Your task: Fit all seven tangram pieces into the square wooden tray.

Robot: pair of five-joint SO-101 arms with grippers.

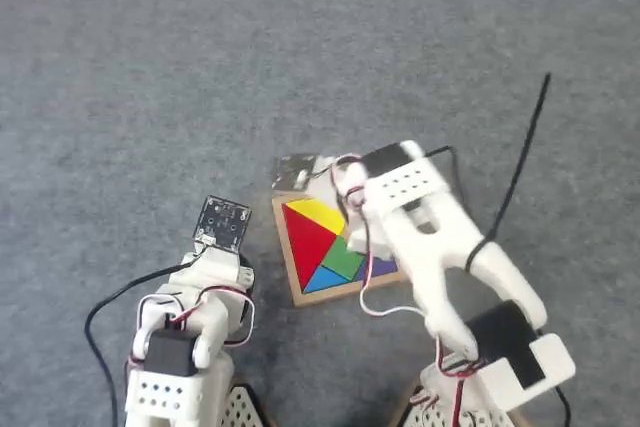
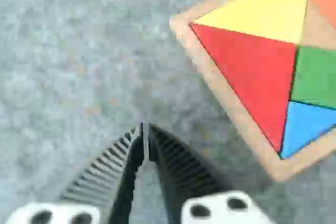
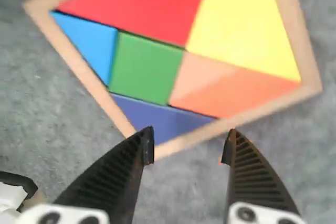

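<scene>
Right claw [image 3: 186, 145] spread at tray [image 3: 303, 51], which lies skewed.

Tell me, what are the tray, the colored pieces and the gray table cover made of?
The tray looks like pale, unpainted wood: matte tan rim. The pieces seem painted wood, maybe plastic: flat, solid colors with a dull finish. The table cover looks like felt or carpet: fuzzy, speckled gray.
</scene>
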